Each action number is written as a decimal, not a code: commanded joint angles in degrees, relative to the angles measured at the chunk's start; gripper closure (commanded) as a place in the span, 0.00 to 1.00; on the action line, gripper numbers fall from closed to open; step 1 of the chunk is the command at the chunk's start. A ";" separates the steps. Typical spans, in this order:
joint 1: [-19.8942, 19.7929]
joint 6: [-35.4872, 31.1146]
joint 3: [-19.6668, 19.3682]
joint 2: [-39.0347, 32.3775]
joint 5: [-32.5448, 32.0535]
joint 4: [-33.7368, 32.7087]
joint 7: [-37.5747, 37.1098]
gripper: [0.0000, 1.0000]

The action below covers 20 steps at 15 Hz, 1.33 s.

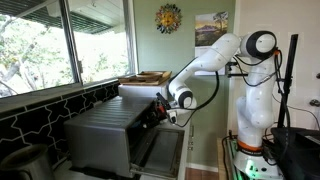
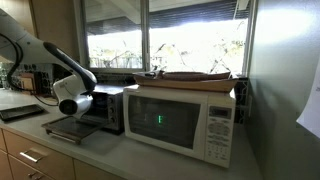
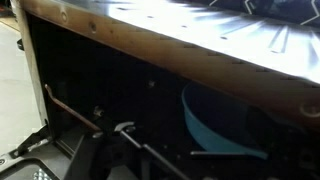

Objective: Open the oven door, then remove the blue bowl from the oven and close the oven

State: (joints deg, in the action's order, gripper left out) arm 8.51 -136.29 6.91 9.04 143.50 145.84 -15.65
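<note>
Bright windows point(image 2: 180, 40) are lining the wall behind the tabletop point(image 2: 110, 152), where the oven point(image 1: 100, 128) is sitting just beside a white microwave point(image 2: 180, 120). The oven door point(image 2: 68, 130) is lying dropped open and flat. In the wrist view, the blue bowl point(image 3: 225, 135) is sitting inside the dark oven cavity, toward the right. The gripper point(image 1: 162, 110) is hovering at the oven's opening; I cannot tell how far its jaws are standing apart, or whether it is holding anything.

Ribbed, brushed metal oven point(image 1: 105, 125) — smooth blue bowl point(image 3: 222, 138) inside.
</note>
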 commanded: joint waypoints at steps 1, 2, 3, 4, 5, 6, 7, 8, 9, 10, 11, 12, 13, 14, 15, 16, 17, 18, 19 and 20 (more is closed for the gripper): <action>0.01 -3.51 0.76 0.39 -1.48 -0.46 -0.88 0.00; 0.04 -4.85 0.87 0.51 -2.22 -0.64 -1.23 0.00; 0.12 -5.75 0.96 0.66 -2.94 -0.74 -1.64 0.00; 0.22 -7.06 1.10 0.79 -3.56 -0.96 -2.23 0.00; 0.29 -8.27 1.24 0.90 -4.36 -1.11 -2.59 0.00; 0.39 -9.32 1.36 1.08 -5.36 -1.28 -3.24 0.00; 0.44 -10.10 1.45 1.33 -6.20 -1.45 -3.63 0.00; 0.55 -10.69 1.50 1.61 -7.40 -1.63 -4.42 0.00; 0.68 -11.54 1.61 1.83 -8.64 -1.88 -5.18 0.00; 0.87 -11.84 1.65 2.14 -10.15 -1.96 -6.14 0.00; 1.02 -12.29 1.70 2.46 -11.72 -2.04 -7.24 0.00; 1.15 -12.87 1.79 2.77 -13.21 -2.08 -8.24 0.00; 1.26 -13.05 1.80 3.27 -14.99 -1.95 -9.41 0.00; 1.45 -13.88 1.92 3.41 -16.84 -1.85 -10.97 0.00; 1.67 -14.31 1.96 3.50 -19.29 -1.63 -13.09 0.00; 1.86 -14.70 2.01 3.57 -21.85 -1.41 -15.09 0.00; 2.05 -15.00 2.07 3.55 -24.30 -1.29 -17.27 0.00; 2.19 -15.24 2.15 3.58 -26.87 -1.15 -19.49 0.00; 2.12 -15.14 2.20 3.69 -28.82 -1.08 -21.17 0.00; 2.00 -15.07 2.32 3.86 -30.68 -1.05 -22.67 0.00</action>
State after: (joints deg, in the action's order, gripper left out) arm 9.98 -149.83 8.82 11.22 118.78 143.53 -32.50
